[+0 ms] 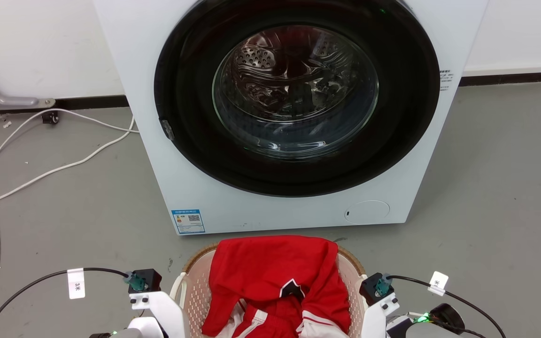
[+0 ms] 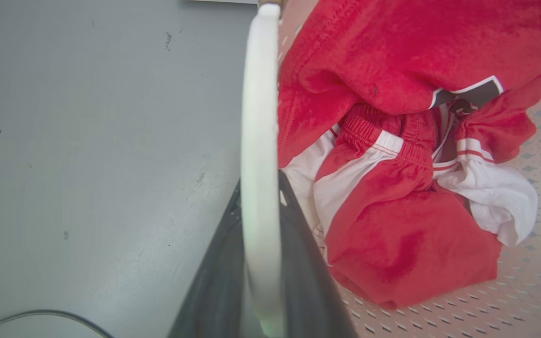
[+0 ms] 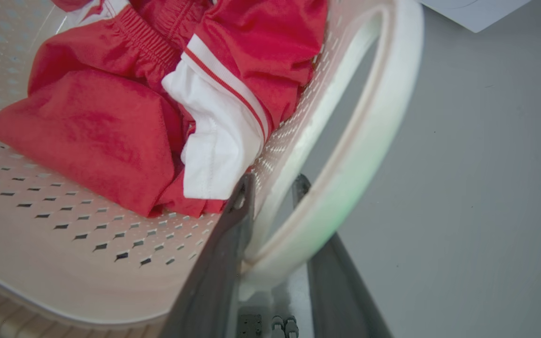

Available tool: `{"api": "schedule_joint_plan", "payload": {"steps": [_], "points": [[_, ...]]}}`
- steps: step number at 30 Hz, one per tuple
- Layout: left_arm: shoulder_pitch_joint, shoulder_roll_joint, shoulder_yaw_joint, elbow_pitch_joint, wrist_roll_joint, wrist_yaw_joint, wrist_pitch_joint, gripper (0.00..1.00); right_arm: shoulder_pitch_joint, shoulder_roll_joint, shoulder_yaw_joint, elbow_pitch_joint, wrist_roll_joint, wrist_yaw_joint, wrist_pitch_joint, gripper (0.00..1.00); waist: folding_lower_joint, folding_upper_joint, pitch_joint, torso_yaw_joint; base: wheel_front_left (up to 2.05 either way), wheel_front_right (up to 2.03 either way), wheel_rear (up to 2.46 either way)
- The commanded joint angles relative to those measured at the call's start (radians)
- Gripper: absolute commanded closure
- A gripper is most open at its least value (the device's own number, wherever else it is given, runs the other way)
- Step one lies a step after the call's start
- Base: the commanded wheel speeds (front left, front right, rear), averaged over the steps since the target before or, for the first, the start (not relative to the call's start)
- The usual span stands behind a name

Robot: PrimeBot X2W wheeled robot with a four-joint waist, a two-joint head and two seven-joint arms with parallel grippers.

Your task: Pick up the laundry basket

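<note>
The small oval pale pink-beige perforated plastic laundry basket (image 1: 194, 288), with its brown woven-look rim, stands on the grey floor (image 1: 64, 211). It sits just before the foot of the large white washing machine (image 1: 181, 188), near it but not touching, and directly in front of the robot. The line from handle to handle runs across the robot's front, so each arm has its own handle and neither is nearer. The basket's near end is cut off in the head view, so I cannot tell which way its long axis lies.

In the left wrist view the left gripper (image 2: 261, 183) has its two dark fingers (image 2: 298, 244) pressed against either side of the left white side handle (image 2: 258, 117), closed on it. In the right wrist view the right gripper (image 3: 274, 182) straddles the lower end of the right white side handle (image 3: 383, 117). One finger lies against the basket wall and the other outside the loop, and I cannot tell whether they are clamped.

The basket holds a crumpled heap of red-and-white sports clothes (image 1: 270, 277), one garment draped over the far rim. The washer door is closed.

The basket looks light, and the lift will likely depend on both arms rising evenly so it stays level.
</note>
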Motion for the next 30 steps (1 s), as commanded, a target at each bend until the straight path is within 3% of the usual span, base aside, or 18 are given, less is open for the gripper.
{"api": "schedule_joint_plan", "payload": {"steps": [1, 30], "points": [[-0.015, 0.011, 0.000, -0.001, -0.008, 0.001, -0.007, 1.00, 0.007, -0.007, 0.004, 0.000, -0.005, 0.011, -0.004, 1.00, 0.0000, -0.0001, 0.001, 0.000, 0.00, 0.00, 0.00], [-0.023, 0.021, -0.071, 0.008, -0.080, 0.001, -0.026, 1.00, 0.009, -0.009, 0.004, -0.003, -0.013, 0.010, 0.000, 1.00, 0.0000, -0.0001, 0.006, 0.004, 0.00, 0.00, 0.00]]}}
